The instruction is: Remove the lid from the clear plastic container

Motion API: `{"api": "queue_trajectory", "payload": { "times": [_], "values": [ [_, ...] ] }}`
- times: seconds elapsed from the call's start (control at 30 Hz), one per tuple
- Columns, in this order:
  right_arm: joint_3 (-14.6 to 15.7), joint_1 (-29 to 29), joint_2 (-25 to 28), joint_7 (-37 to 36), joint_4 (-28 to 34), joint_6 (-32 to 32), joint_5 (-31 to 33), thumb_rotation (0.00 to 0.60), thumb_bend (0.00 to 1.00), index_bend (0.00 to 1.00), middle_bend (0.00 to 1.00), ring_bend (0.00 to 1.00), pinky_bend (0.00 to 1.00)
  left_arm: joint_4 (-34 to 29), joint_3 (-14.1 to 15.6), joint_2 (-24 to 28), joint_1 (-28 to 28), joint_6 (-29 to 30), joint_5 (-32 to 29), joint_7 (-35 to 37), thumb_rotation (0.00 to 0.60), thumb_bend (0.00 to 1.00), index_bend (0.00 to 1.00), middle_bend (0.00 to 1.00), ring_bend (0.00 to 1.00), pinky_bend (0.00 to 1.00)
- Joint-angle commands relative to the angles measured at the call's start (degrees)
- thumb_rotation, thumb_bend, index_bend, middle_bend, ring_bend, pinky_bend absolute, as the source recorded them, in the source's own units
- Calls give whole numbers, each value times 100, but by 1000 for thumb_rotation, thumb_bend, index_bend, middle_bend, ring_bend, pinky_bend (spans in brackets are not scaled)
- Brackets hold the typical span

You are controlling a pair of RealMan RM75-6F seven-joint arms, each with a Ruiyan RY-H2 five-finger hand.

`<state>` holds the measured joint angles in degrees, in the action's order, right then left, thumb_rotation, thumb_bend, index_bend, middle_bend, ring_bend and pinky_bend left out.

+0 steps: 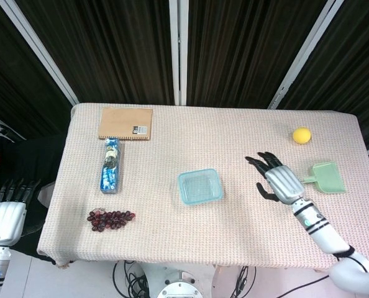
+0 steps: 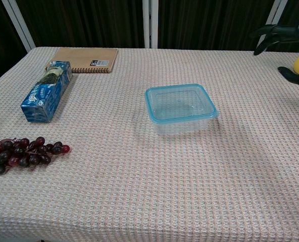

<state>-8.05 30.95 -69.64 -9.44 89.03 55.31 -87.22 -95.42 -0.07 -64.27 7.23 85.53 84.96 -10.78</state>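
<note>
The clear plastic container (image 1: 200, 187) (image 2: 180, 110) sits near the table's middle, its blue-rimmed lid (image 1: 199, 184) (image 2: 179, 102) seated flat on top. My right hand (image 1: 277, 180) (image 2: 284, 41) hovers above the table to the right of the container, fingers spread, holding nothing and well apart from it. My left hand (image 1: 8, 212) hangs off the table's left edge, fingers extended and empty; the chest view does not show it.
A brown notebook (image 1: 126, 123), a blue snack packet (image 1: 110, 166) and a bunch of dark grapes (image 1: 110, 219) lie on the left side. A yellow lemon (image 1: 302, 135) and a green dustpan (image 1: 326, 177) sit at the right. The woven cloth (image 1: 234, 242) covers the table.
</note>
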Motion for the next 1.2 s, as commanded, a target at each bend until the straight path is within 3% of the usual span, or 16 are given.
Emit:
{"api": "queue_trajectory", "payload": {
  "times": [0.03,0.3,0.53,0.77,1.1,1.13,1.2],
  "values": [
    [-314,910,-559,-360,-400,-1056,394,600,903,0,302,25,0,1,-15,-20,8,-29,-3,-14,600,0,118,136,50,23],
    [-477,1541,-1400,-403,-1315,-1619,854,600,923,0,289,25,0,64,-76,-34,60,-208,-92,34,600,0,118,136,50,28],
    [-335,1782,-1670,-645,-1665,-1979,897,600,923,0,292,25,0,133,-132,-63,147,-373,-130,62,600,0,118,136,50,30],
    [-55,1639,-1492,-966,-1351,-1747,588,600,924,0,304,25,0,193,-143,-99,187,-459,-125,93,600,0,118,136,50,30],
    [331,1343,-1083,-618,-588,-1361,439,600,923,0,308,25,0,5,-171,-47,575,-829,263,9,600,0,118,136,50,31],
    [339,1318,-1055,-557,-567,-1335,478,600,905,0,302,25,0,-55,-182,-40,667,-919,337,-4,600,0,118,136,50,31],
    [320,1227,-971,-405,-517,-1192,594,600,774,0,279,24,0,-187,-221,-55,938,-1165,563,-24,600,0,118,136,50,32]
  ]
}}
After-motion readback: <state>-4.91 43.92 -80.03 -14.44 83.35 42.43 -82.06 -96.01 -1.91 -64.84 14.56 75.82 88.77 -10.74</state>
